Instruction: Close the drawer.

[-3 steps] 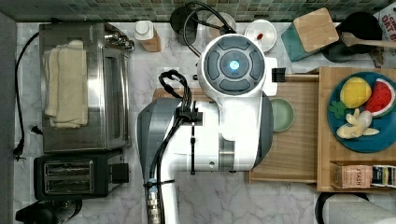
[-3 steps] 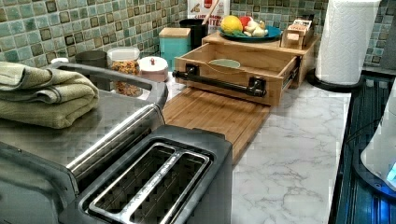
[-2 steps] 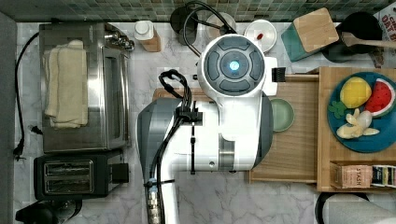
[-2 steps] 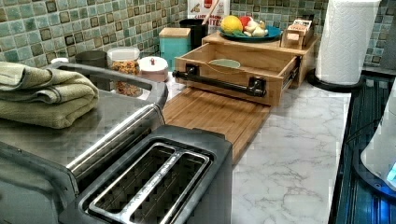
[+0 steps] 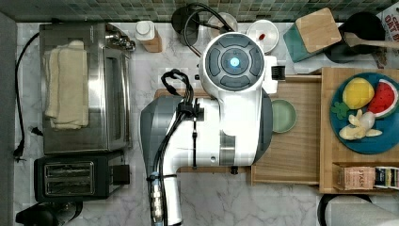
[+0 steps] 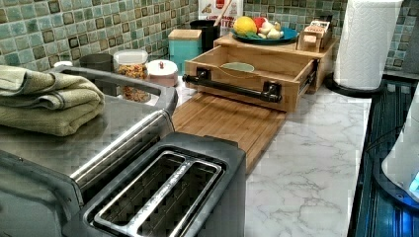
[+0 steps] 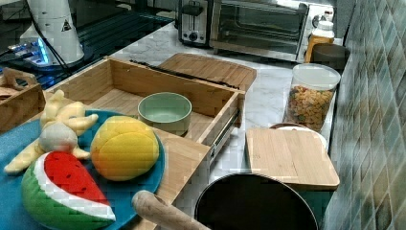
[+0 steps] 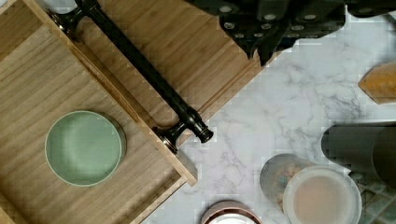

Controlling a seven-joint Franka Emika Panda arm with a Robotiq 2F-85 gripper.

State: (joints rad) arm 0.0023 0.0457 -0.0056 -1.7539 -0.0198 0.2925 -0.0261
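drawer is pulled out w/ green bowl inside, bar handle over the cutting board, free to push. gripper above; fingers' state: can't tell.

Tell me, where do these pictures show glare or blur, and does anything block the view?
In the top view the arm covers much of the drawer. In the left view the toaster and the towel sit close and soft, and the counter shines. In the right view the toy fruit looms large. In the wrist view the dark hand crowds one edge, and the drawer's handle is sharp.
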